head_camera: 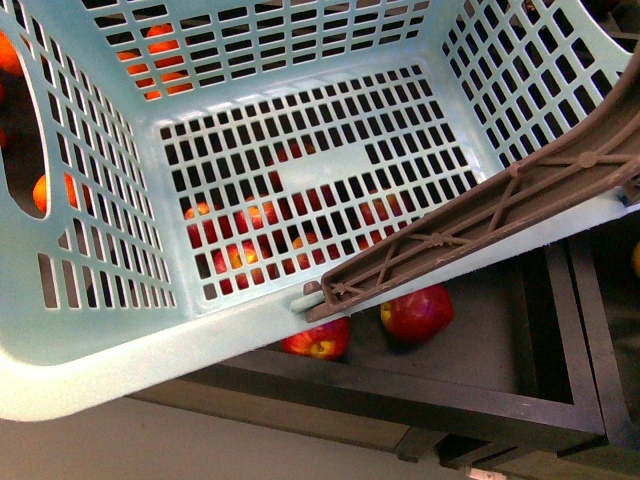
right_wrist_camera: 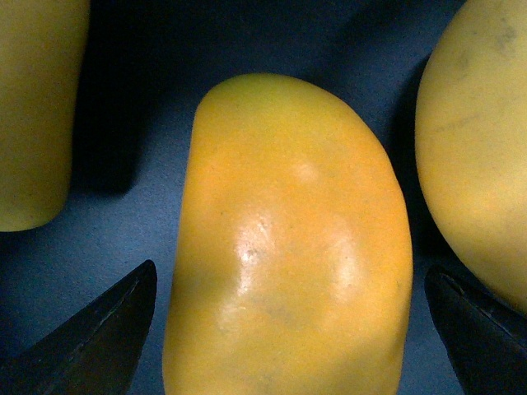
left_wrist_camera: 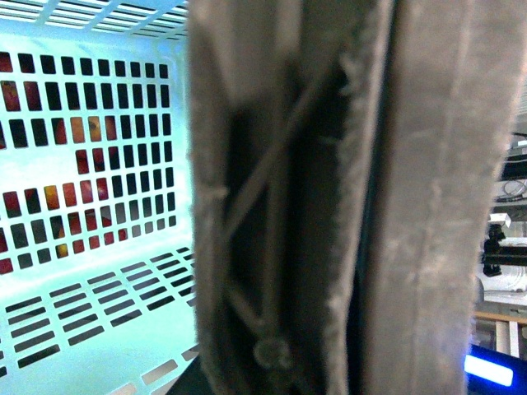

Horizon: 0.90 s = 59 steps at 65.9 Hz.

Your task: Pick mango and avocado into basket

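I am looking closely at the blurred brown handle [left_wrist_camera: 329, 197]; beside it, the teal basket [left_wrist_camera: 82, 259] is showing red fruit [left_wrist_camera: 16, 204] through its slots.

Mango [right_wrist_camera: 288, 247] cropped by the frame edge; basket handle [left_wrist_camera: 329, 197] a close blur.

basket [head_camera: 100, 370]: light teal, slotted grid walls, seen tilted | handle [head_camera: 480, 215]: brown, laid along basket rim | mango [right_wrist_camera: 288, 247]: orange-yellow, smooth, glossy, laid between two yellow fruits [right_wrist_camera: 478, 148]
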Each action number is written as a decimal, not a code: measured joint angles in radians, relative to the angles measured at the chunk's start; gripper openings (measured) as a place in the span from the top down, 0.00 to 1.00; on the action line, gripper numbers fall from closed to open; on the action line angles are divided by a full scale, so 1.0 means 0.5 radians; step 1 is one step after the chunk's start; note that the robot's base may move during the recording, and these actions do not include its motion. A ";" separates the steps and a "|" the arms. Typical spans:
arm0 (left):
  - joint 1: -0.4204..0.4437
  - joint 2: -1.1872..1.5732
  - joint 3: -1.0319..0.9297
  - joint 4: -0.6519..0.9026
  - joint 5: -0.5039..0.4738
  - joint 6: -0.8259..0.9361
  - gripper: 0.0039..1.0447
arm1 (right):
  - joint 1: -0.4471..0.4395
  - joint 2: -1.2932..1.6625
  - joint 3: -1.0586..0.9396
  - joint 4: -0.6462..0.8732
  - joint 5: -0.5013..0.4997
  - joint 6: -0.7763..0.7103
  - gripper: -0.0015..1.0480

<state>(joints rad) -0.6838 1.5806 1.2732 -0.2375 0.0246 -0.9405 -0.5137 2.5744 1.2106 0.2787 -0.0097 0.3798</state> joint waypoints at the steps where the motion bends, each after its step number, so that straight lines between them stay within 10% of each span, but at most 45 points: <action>1: 0.000 0.000 0.000 0.000 0.000 0.000 0.87 | 0.000 0.002 0.000 0.000 0.001 -0.001 0.08; 29: 0.000 0.000 0.000 0.000 0.001 0.000 0.87 | -0.040 0.020 -0.027 0.017 -0.027 -0.004 0.41; 59: 0.000 0.000 0.000 0.000 0.001 0.000 0.87 | -0.062 -0.327 -0.325 0.153 -0.208 -0.115 0.42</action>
<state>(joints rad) -0.6838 1.5806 1.2732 -0.2375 0.0250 -0.9405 -0.5446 2.4107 1.0481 0.3550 -0.1139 0.3222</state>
